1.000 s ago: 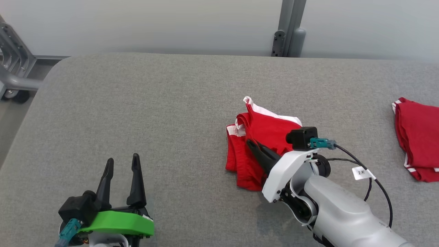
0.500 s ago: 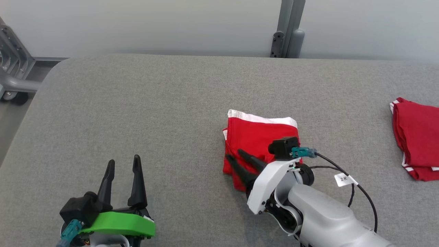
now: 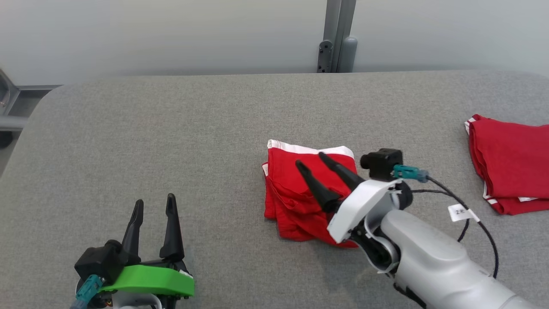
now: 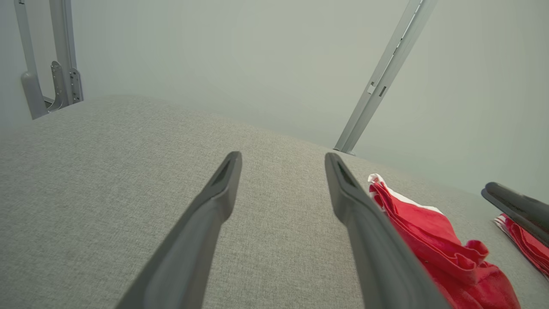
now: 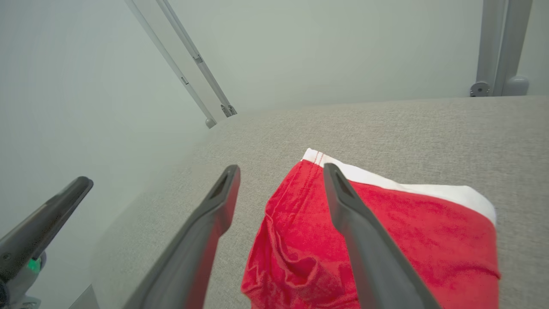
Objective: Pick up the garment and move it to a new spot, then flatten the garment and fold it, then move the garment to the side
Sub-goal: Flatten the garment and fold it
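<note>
While the folded red garment [image 3: 296, 193] lies near the middle of the grey table [image 3: 171, 128], its white band along the far edge and loose creases at its near left corner, the right gripper [image 3: 310, 159] stands over it with its two dark fingers spread apart and nothing between them; whether the tips touch the cloth cannot be told. The left gripper [image 3: 154, 198] sits at the near left of the table, well apart from the garment, its fingers likewise parted and empty. A second red garment [image 3: 510, 163] lies folded at the table's right edge, and a grey post [image 3: 336, 38] rises behind the far edge.
</note>
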{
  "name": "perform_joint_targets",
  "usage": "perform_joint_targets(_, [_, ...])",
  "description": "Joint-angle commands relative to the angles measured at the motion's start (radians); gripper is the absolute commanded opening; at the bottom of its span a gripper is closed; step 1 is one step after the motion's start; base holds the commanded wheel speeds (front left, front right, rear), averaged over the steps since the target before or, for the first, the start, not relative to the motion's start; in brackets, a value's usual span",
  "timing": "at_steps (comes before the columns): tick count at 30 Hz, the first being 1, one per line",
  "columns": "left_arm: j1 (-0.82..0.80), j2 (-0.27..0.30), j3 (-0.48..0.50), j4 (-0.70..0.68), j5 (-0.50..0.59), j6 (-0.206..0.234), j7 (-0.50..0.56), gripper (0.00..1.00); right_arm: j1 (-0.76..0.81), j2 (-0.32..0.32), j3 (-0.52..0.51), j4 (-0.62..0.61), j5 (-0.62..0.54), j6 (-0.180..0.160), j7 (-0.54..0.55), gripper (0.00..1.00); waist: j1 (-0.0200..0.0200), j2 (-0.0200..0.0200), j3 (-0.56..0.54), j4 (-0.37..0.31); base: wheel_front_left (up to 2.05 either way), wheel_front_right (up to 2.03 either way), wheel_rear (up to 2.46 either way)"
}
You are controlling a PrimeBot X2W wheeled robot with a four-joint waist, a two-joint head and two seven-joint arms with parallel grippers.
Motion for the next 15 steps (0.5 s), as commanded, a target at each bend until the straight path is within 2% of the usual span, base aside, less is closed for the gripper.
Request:
perform_joint_targets(1, [0.013,0.001,-0.001,-0.004,0.008,-0.002,0.0,1.0,0.009,-0.019,-0.026,0.008,-0.028,0.0,-0.008,1.0,0.0,-0.0001,0.003,-0.001,0.0,0.0,0.0])
perform_joint_targets(2, [0.012,0.002,-0.003,-0.004,0.008,-0.004,0.0,1.0,0.013,-0.032,-0.05,0.016,-0.047,0.0,-0.006,1.0,0.0,-0.0001,0.006,0.001,0.0,0.0,0.0])
perform_joint_targets(3, [0.009,0.002,-0.004,-0.004,0.008,-0.005,0.0,1.0,0.017,-0.041,-0.072,0.021,-0.066,0.0,-0.006,0.85,0.0,-0.0001,0.009,0.002,0.0,0.0,0.0])
perform_joint_targets(4, [0.006,0.002,-0.005,-0.005,0.008,-0.006,0.0,1.0,0.024,-0.045,-0.096,0.025,-0.078,0.0,-0.007,0.46,0.0,-0.0001,0.013,0.004,0.0,0.0,0.0])
perform_joint_targets(6, [0.001,0.001,-0.007,-0.006,0.007,-0.007,0.0,1.0,0.035,-0.062,-0.123,0.048,-0.104,0.0,-0.006,0.18,0.0,-0.0001,0.02,0.01,0.0,0.0,0.0])
perform_joint_targets(7, [-0.001,0.001,-0.007,-0.006,0.007,-0.007,0.0,1.0,0.034,-0.073,-0.131,0.065,-0.12,0.0,-0.006,0.0,0.0,-0.0001,0.025,0.013,0.0,0.0,0.0])
perform_joint_targets(10, [-0.01,-0.001,-0.011,-0.006,0.007,-0.007,0.0,1.0,0.037,-0.081,-0.13,0.114,-0.139,0.0,-0.002,0.0,0.0,-0.0001,0.037,0.026,0.0,0.0,0.0])
perform_joint_targets(15, [-0.022,-0.004,-0.009,-0.006,0.007,-0.005,0.0,1.0,0.038,-0.098,-0.067,0.148,-0.119,0.0,0.053,0.0,0.0,-0.0001,0.054,0.043,0.0,0.0,0.0])
